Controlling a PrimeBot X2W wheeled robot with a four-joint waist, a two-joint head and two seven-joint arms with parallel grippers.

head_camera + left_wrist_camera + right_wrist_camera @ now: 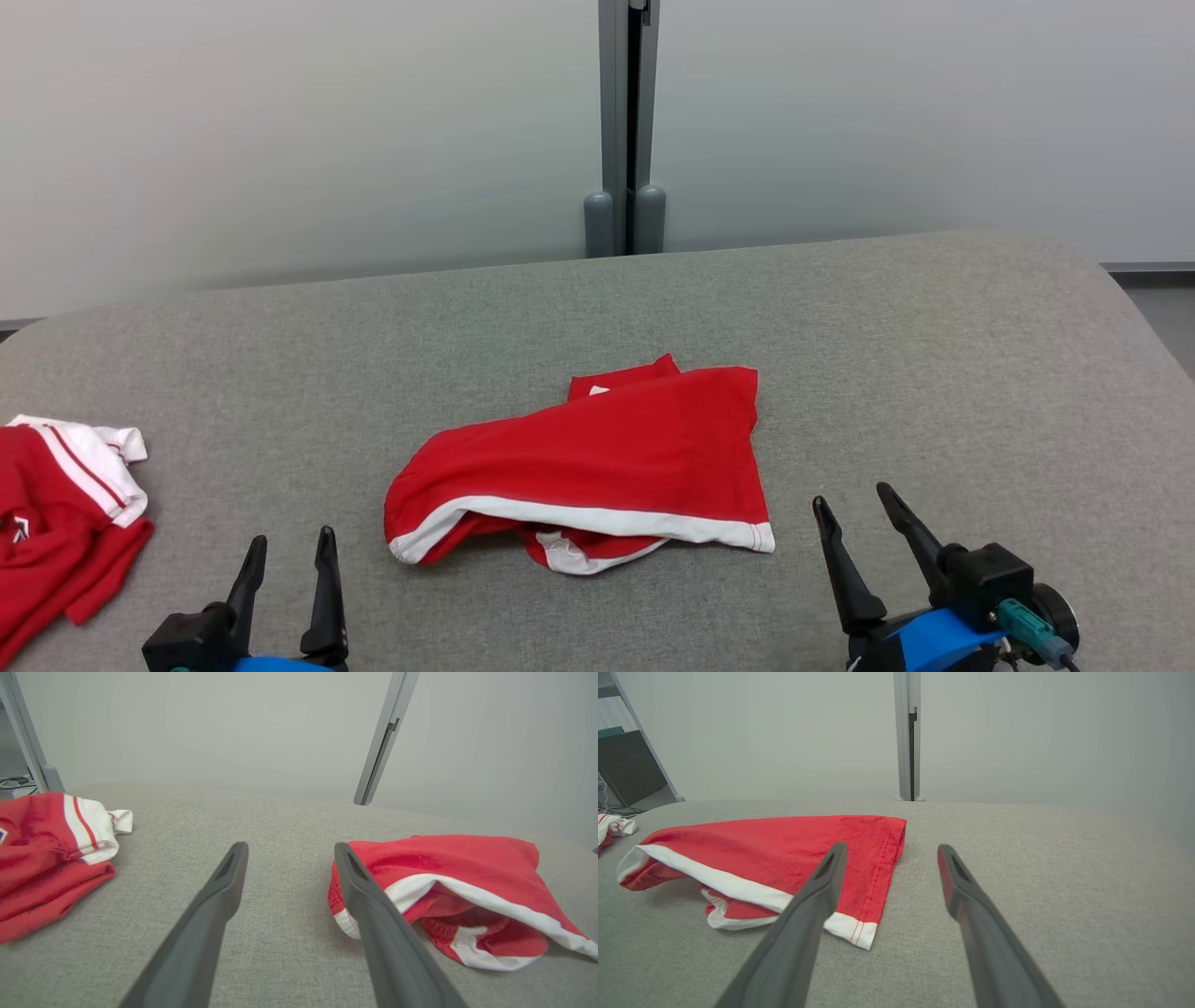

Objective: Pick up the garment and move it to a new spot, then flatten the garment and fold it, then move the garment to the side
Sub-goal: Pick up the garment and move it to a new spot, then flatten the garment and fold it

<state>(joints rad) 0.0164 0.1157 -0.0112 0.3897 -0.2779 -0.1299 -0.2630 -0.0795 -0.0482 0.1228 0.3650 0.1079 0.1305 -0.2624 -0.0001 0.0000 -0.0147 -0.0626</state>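
Head view: the red shorts (597, 448) lie mid-way across the grey fabric surface (934, 373), at 12 o'clock from the two grippers and between them. Their long axis runs roughly 8 to 2 o'clock, and the white hem band faces 6 o'clock. The left gripper (291, 539) and the right gripper (851, 495) both have their fingers spread and hold nothing. A second red-and-white garment (56, 523) sits at 9 o'clock, well apart from the shorts.

Left wrist view: the left gripper's fingers stand apart, and the shorts (448, 858) lie at 3 o'clock, just beyond the right-hand finger. The near edge gapes, with inner layers bunched under the white band. A pinch there would likely catch one layer only, so the cloth would lift twisted.

Right wrist view: the right gripper's fingers are apart. The stitched corner of the shorts (784, 844) lies near the left-hand finger, at 9 o'clock. Uneven grabs by the two arms would probably skew any flattening.
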